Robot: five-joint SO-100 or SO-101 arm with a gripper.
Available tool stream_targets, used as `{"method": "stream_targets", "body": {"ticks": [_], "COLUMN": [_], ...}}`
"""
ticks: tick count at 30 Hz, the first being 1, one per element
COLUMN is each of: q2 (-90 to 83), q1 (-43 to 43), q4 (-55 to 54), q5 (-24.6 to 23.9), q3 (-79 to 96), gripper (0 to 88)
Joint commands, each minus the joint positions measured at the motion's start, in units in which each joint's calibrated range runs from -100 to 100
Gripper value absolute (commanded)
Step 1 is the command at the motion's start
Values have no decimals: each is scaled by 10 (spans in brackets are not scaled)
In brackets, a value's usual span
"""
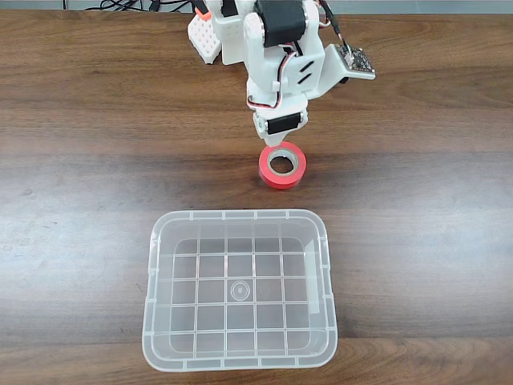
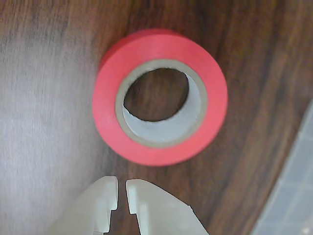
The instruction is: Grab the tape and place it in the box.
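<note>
The tape (image 1: 282, 166), a red-orange roll with a grey core, lies flat on the wooden table just beyond the box's far rim. In the wrist view the tape (image 2: 159, 98) sits directly ahead of my fingertips. My gripper (image 2: 122, 188) is shut, its two white tips nearly touching, with nothing between them, a short gap from the roll's near edge. In the fixed view the gripper (image 1: 272, 142) points down at the roll's far side. The box (image 1: 240, 365), a clear plastic bin with a grid bottom, stands at the table's front.
The wooden table (image 1: 417, 200) stretches to either side of the tape and box. The white arm base (image 1: 216, 32) and cables sit at the far edge. A corner of the box (image 2: 293, 191) shows at the right of the wrist view.
</note>
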Motion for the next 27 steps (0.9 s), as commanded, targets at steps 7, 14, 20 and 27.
{"method": "stream_targets", "body": {"ticks": [7, 14, 20, 27], "q2": [24, 16, 21, 26], "q1": [-7, -23, -27, -26], "q4": [-38, -35, -39, -73], "q5": [-2, 15, 22, 31], "q3": [6, 43, 43, 70], "gripper": [61, 200, 200, 199]}}
